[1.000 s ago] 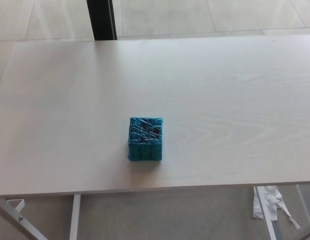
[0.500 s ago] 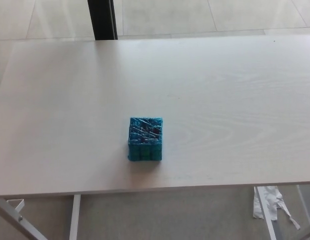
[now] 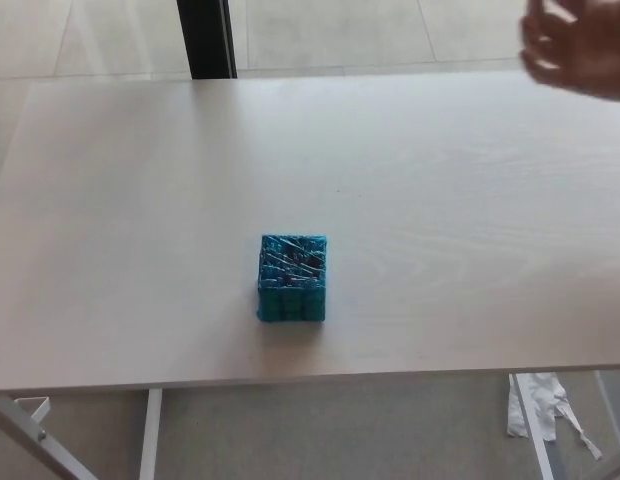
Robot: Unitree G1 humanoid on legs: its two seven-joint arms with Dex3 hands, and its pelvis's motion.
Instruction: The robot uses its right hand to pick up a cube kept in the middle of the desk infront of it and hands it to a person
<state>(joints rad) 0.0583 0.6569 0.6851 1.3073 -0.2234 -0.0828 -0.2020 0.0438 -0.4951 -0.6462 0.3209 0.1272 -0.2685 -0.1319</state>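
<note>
The cube (image 3: pixel 291 278), a teal block with a glossy, streaked top, sits flat on the pale wood-grain bench (image 3: pixel 460 200), a little left of the middle and nearer the front edge than the back. Nothing touches it and the surface around it is bare on every side.

Neither of the robot's hands shows in the head view, so whether either one is released or clenched cannot be told; no forearm shows either. Judging from this, the pick-up is not yet begun: the reach, the grasp, the lift and the handover are all left to do.

At the far right corner, above the bench's back edge, a person's hand (image 3: pixel 580 45) shows, blurred, with the fingers loosely spread. It is well apart from the cube, and it seems to be the receiving side of the handover, though the blur leaves its pose unclear.

Beyond the bench lies a light tiled floor with a dark upright post (image 3: pixel 205 38) at the top. Under the front edge are white bench legs (image 3: pixel 150 432) and a crumpled white scrap (image 3: pixel 538 400) on the floor at right.
</note>
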